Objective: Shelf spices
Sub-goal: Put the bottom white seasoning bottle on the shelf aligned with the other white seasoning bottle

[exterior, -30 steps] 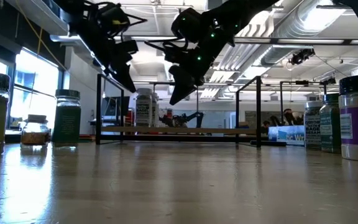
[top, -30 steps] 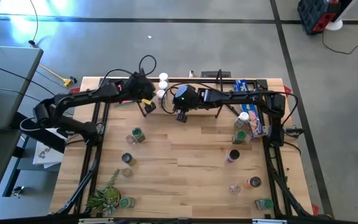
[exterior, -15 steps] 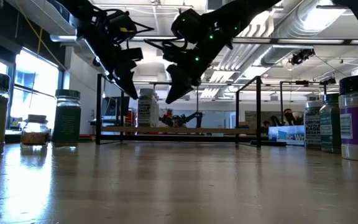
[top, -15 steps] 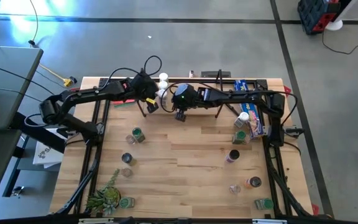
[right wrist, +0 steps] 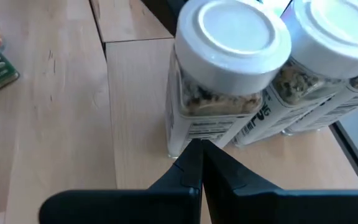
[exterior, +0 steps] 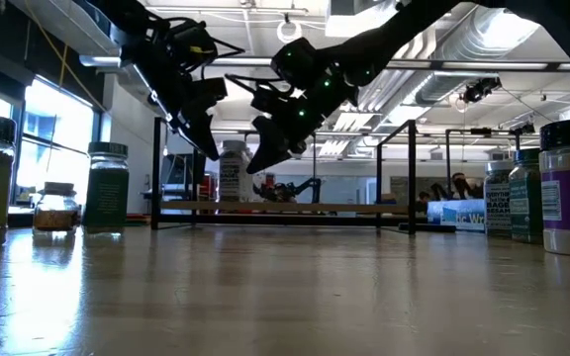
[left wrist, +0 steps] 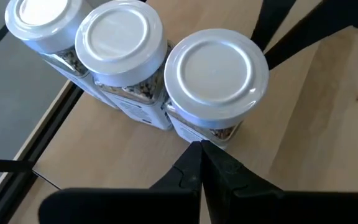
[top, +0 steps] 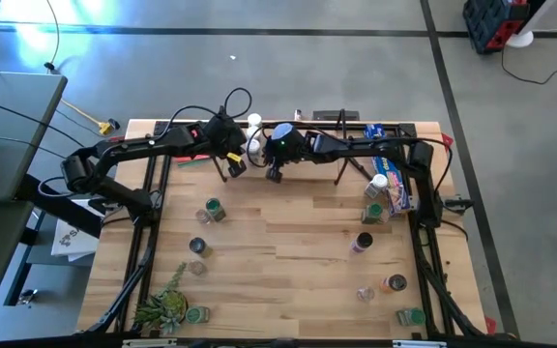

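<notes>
Three white-capped spice jars stand in a row on the shelf's wooden board [left wrist: 316, 112], near its left end: the nearest [left wrist: 215, 84], the middle [left wrist: 125, 46] and the farthest [left wrist: 42, 22]. From above, the row [top: 254, 135] sits between my two grippers. My left gripper [left wrist: 201, 149] is shut, its tips at the foot of the nearest jar. My right gripper [right wrist: 199, 148] is shut too, at the foot of that jar [right wrist: 232, 59] from the other side. From table height the left gripper [exterior: 209, 150] and the right gripper [exterior: 257, 164] flank the jar [exterior: 233, 170] above the shelf [exterior: 305, 208]. My left gripper's shut fingertips [left wrist: 191, 158] slant down from the table's left to the lower wall [left wrist: 197, 134] of the nearest jar; I cannot tell whether they touch it. My right gripper's shut fingertips [right wrist: 191, 162] slant down from the right to that jar's lower wall [right wrist: 185, 140]; whether they touch cannot be told.
More jars stand loose on the table: green-capped ones on the left [top: 213, 208] [top: 198, 246], others on the right [top: 380, 181] [top: 363, 242] [top: 395, 283]. A long blue box [top: 395, 193] lies by the right edge, and a green plant [top: 162, 307] stands at the near left corner.
My left gripper moved right toward the jar row, then held still. My right gripper moved left and down toward the same jars, closing in from the other side. Both stayed shut.
</notes>
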